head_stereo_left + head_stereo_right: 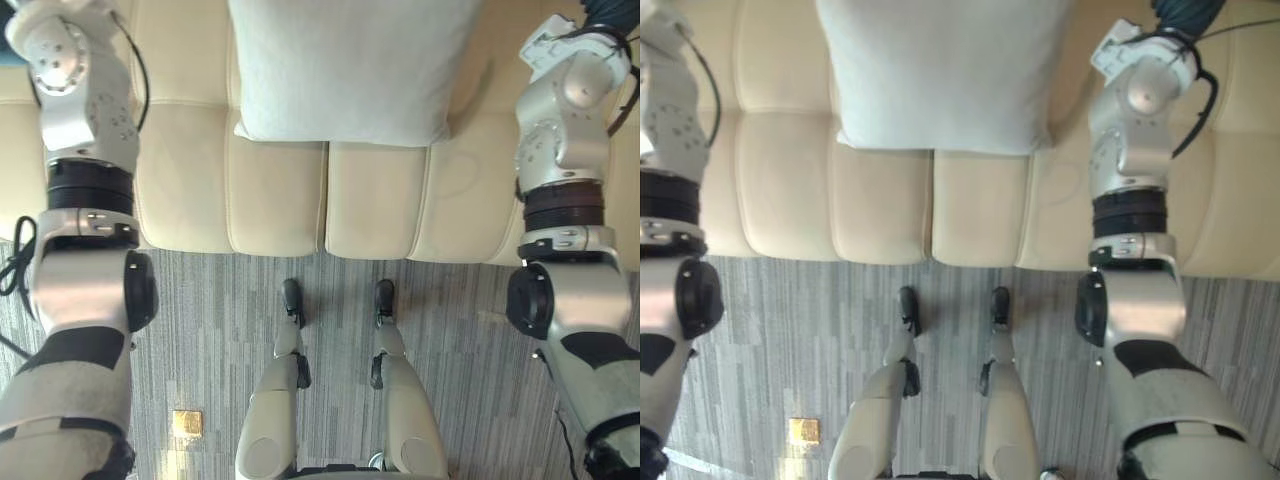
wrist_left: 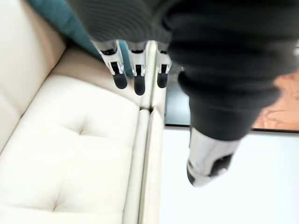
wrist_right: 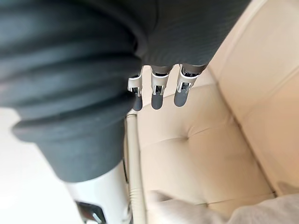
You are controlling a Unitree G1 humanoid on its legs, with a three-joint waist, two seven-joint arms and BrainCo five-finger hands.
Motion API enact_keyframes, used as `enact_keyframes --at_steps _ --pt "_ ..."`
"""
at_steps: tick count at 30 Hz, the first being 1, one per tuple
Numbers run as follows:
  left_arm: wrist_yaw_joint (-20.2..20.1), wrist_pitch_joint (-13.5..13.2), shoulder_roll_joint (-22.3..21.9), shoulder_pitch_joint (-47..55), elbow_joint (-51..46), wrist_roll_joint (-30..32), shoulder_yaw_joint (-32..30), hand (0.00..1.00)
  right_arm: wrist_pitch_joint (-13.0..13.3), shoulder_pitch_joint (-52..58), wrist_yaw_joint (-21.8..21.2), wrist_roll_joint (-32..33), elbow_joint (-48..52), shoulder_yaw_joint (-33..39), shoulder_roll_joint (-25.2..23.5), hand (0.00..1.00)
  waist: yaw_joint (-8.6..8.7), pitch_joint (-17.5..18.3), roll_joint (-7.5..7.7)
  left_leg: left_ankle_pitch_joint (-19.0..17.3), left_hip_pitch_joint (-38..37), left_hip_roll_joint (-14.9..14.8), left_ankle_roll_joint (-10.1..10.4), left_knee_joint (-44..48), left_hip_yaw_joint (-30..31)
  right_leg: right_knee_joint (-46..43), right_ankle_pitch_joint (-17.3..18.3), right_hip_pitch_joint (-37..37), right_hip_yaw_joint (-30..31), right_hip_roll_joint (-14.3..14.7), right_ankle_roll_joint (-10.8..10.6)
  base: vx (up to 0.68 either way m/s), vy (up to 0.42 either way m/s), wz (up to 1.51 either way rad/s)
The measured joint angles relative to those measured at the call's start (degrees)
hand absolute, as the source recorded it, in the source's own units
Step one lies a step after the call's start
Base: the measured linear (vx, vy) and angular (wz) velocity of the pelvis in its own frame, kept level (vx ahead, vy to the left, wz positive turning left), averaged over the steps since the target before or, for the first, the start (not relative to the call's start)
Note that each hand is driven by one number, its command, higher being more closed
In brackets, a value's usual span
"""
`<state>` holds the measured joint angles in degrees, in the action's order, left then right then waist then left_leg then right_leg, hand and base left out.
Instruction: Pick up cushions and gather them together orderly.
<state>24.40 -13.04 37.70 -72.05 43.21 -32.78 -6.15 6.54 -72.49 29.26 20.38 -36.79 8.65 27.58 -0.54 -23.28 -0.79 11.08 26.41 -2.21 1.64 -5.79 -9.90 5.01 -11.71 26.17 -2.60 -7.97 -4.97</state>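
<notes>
A large pale cushion [image 1: 345, 70] lies on the cream sofa [image 1: 275, 200], at the middle of the seat against the back. Both arms reach out over the seat, one on each side of this cushion. In the left wrist view my left hand [image 2: 135, 77] hovers open above the seat, its fingers straight and holding nothing; a teal cushion [image 2: 51, 18] lies just past the fingertips. My right hand [image 3: 156, 93] is open too, fingers straight over the seat and touching nothing. A pale cushion corner [image 3: 261, 212] shows near it.
The sofa's front edge runs across the view, with grey striped carpet [image 1: 200, 330] in front of it. A small golden square [image 1: 187, 422] lies on the carpet at the lower left. Bare seat panels lie to either side of the pale cushion.
</notes>
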Motion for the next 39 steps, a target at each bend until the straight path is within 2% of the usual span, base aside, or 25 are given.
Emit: enact_keyframes --at_steps 3,6,8,10,11,12,13,15,19,21,23,25,29,33,39 --pt "-0.44 -0.04 0.07 7.49 -1.74 -0.28 -4.06 0.00 0.01 4.89 -1.30 -0.02 1.58 -0.52 0.06 0.00 -0.14 0.02 0.00 0.01 -1.00 0.01 0.02 0.00 0.11 0.02 0.04 -0.98 0.00 0.04 -0.01 0.00 0.000 0.00" --pt "-1.24 -0.11 -0.69 20.67 -8.32 0.07 -6.58 0.00 0.18 17.67 -3.86 -0.10 6.82 -0.48 0.06 0.00 -0.15 0.04 0.00 0.02 -2.10 0.07 0.02 0.00 0.29 0.03 0.08 -2.15 -0.07 0.03 -0.05 0.00 0.000 0.00" --pt "-2.15 -0.12 -2.69 28.70 -12.47 0.60 -8.36 0.00 0.12 26.00 -5.99 -0.18 8.07 -0.30 0.01 0.00 -0.06 0.14 0.02 0.02 -2.80 0.12 0.02 0.01 0.70 0.04 0.11 -2.99 -0.23 0.02 -0.09 -0.01 0.003 0.08" --pt "-3.34 -0.39 -8.48 39.84 -20.06 2.64 -9.45 0.00 0.14 38.06 -8.47 -0.64 13.49 0.45 -1.93 0.00 -0.05 0.20 0.09 -0.01 -3.92 0.24 0.05 0.00 1.31 0.04 0.69 -4.47 -0.57 -0.12 -0.47 -0.01 0.000 0.15" --pt "-4.52 -0.34 -13.01 46.21 -23.05 4.01 -9.47 0.00 0.14 44.09 -9.98 -1.86 15.99 1.19 -4.44 0.00 0.04 0.36 0.10 -0.03 -4.85 0.42 0.07 0.00 1.63 0.05 1.35 -5.62 -0.69 -0.30 -0.65 -0.01 -0.006 0.13" --pt "-4.99 -0.27 -15.75 49.69 -24.31 4.60 -9.38 0.00 0.15 46.87 -10.81 -2.47 16.70 1.73 -6.25 0.00 0.11 0.40 0.10 -0.14 -5.45 0.46 0.17 -0.01 1.71 0.06 1.79 -6.31 -0.72 -0.35 -0.49 -0.02 -0.014 0.08" --pt "-6.03 -0.07 -20.99 56.34 -26.25 5.54 -8.63 0.00 0.17 52.13 -12.08 -3.44 18.21 2.55 -9.77 0.00 0.07 0.90 0.17 -0.80 -6.34 0.41 1.01 -0.02 1.86 0.06 2.35 -7.06 -0.57 -0.30 -0.45 0.00 0.000 0.00" --pt "-8.20 1.01 -27.08 65.48 -27.06 8.12 -6.97 0.00 0.16 59.24 -14.30 -5.91 18.39 2.59 -14.43 0.00 -0.04 2.67 0.16 -1.55 -7.42 0.20 1.90 -0.03 2.00 0.05 3.12 -8.06 -0.48 -0.13 0.01 -0.02 -0.030 -0.05" --pt "-12.40 2.99 -31.69 78.06 -26.81 11.68 -3.20 0.00 0.08 71.98 -17.66 -9.67 18.42 2.55 -20.79 0.00 -0.41 8.36 0.28 -2.43 -10.58 -0.60 2.74 -0.05 1.77 -0.27 4.54 -10.82 -0.58 0.54 0.02 0.01 -0.052 -0.07" --pt "-14.70 3.83 -32.77 81.23 -25.28 13.50 -2.90 0.00 0.05 76.98 -19.21 -11.69 18.23 2.49 -22.35 0.00 -0.75 11.05 0.21 -3.03 -13.28 -1.18 2.86 -0.05 1.50 -2.17 6.31 -12.49 -0.70 1.00 0.21 0.05 -0.047 -0.07" --pt "-17.01 4.35 -33.69 81.86 -18.71 15.98 -2.93 0.00 -0.14 80.90 -20.91 -13.61 15.64 2.11 -23.19 0.00 -0.74 14.39 0.33 -3.89 -16.41 -1.70 3.02 -0.06 1.58 -2.87 7.62 -15.45 -1.27 1.41 0.41 0.07 -0.026 0.01" --pt "-17.78 4.88 -34.42 81.82 -14.69 17.53 -3.01 0.00 -0.37 81.63 -21.81 -14.27 12.56 1.94 -23.20 0.00 -0.76 16.13 0.52 -4.39 -17.52 -1.91 2.87 -0.06 1.65 -2.88 8.13 -16.62 -1.57 1.57 0.39 0.05 -0.016 0.06" --pt "-19.68 6.49 -35.45 81.66 -0.54 23.17 -2.92 0.00 -1.12 81.46 -23.31 -16.04 -0.10 2.07 -24.19 0.00 -0.77 19.67 1.32 -5.11 -20.10 -2.36 3.35 -0.09 2.13 -2.74 9.24 -19.42 -2.49 1.99 0.64 0.05 -0.015 0.09" --pt "-19.56 7.38 -35.53 81.23 8.10 27.28 -3.14 0.00 -2.23 80.99 -23.72 -17.02 -10.13 4.46 -25.29 0.00 -1.00 20.68 1.52 -5.82 -22.53 -2.19 3.59 -0.12 2.84 -2.36 9.88 -22.45 -3.21 1.84 0.31 0.06 -0.002 0.10" --pt "-19.50 7.66 -35.17 79.89 12.70 30.60 -4.01 0.00 -3.20 80.81 -23.88 -16.96 -17.14 8.35 -25.26 0.00 -1.12 21.29 1.57 -6.70 -24.73 -1.66 3.44 -0.11 4.28 -1.70 10.43 -25.50 -4.05 1.49 -0.36 0.05 0.002 0.08"
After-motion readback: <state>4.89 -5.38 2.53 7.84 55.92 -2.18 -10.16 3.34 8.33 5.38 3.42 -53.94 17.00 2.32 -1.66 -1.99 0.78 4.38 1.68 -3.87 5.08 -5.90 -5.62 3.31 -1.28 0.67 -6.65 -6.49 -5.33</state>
